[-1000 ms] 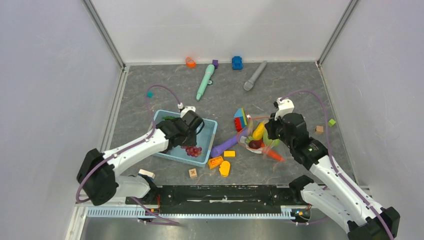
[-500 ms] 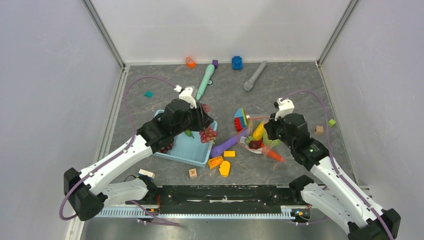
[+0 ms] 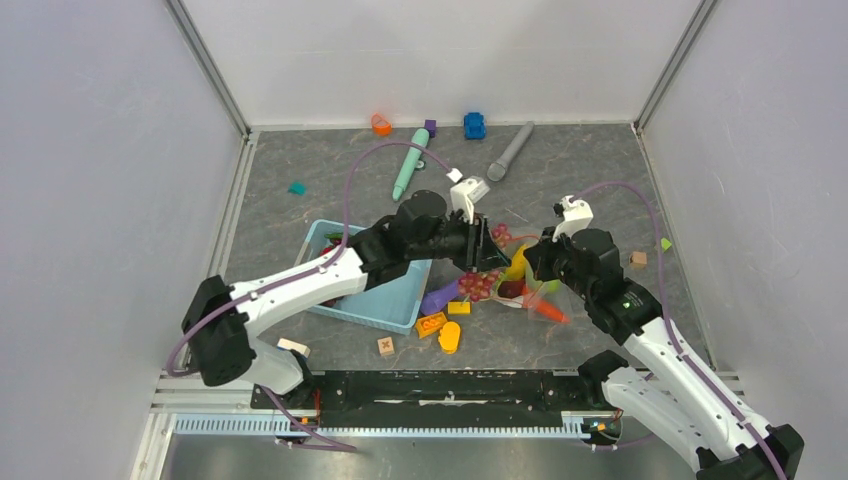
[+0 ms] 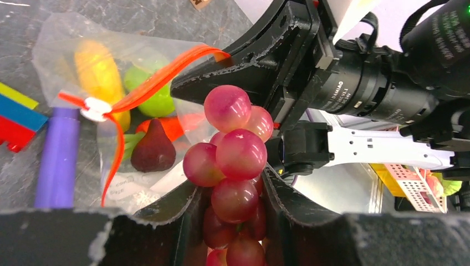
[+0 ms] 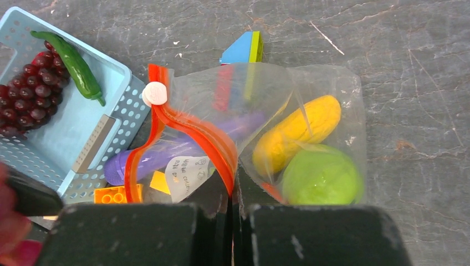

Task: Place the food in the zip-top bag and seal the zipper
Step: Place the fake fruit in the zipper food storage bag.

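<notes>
On the grey table (image 3: 300,160), the job looked a little over halfway done. The light-blue basket (image 5: 72,122) held 3 pieces not yet moved: a dark grape bunch (image 5: 27,91), a long green vegetable (image 5: 72,64) and a partly hidden red piece. Just beside the basket, the zip-top bag (image 5: 266,100) lay with its mouth open and lifted at one edge. The right gripper (image 5: 233,209) had its fingers pressed together on that edge, pinching the plastic where the strip folded. The left gripper (image 4: 233,213) hung close in front of the mouth with its fingers clamped around the middle of a second, pinker grape bunch (image 4: 233,155), which was not inside yet. At least 4 pieces were already in the bag: a yellow piece (image 5: 296,136), a green apple (image 5: 321,177), an orange carrot (image 4: 172,124) and a dark red pear-shaped piece (image 4: 152,152). The orange-red zipper (image 5: 194,136) stood parted along the whole mouth, and its small white slider (image 5: 155,93) sat at the end nearest the basket. As I judged it, the held bunch, the 3 basket pieces and the entire sealing stroke were what remained.
</notes>
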`<control>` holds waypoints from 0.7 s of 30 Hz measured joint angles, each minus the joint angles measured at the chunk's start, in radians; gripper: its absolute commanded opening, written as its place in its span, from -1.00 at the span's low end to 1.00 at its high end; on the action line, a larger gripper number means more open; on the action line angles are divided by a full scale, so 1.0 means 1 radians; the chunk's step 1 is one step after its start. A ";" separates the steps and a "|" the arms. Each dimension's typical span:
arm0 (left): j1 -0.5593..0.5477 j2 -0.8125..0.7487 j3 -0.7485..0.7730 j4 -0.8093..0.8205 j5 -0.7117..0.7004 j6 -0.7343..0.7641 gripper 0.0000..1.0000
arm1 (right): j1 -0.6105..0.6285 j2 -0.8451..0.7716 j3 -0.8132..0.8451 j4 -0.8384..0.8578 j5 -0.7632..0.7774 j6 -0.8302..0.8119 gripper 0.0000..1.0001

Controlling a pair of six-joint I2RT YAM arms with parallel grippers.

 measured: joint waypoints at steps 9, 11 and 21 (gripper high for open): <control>-0.063 0.132 0.068 0.010 -0.093 -0.001 -0.94 | 0.000 -0.002 0.000 0.000 -0.015 0.080 -1.00; -0.068 0.152 0.094 -0.016 -0.107 -0.001 -0.93 | 0.000 -0.006 0.000 -0.001 -0.013 0.097 -1.00; -0.088 0.264 0.151 -0.181 -0.108 -0.016 -0.96 | 0.000 -0.035 0.000 0.003 -0.001 0.158 -1.00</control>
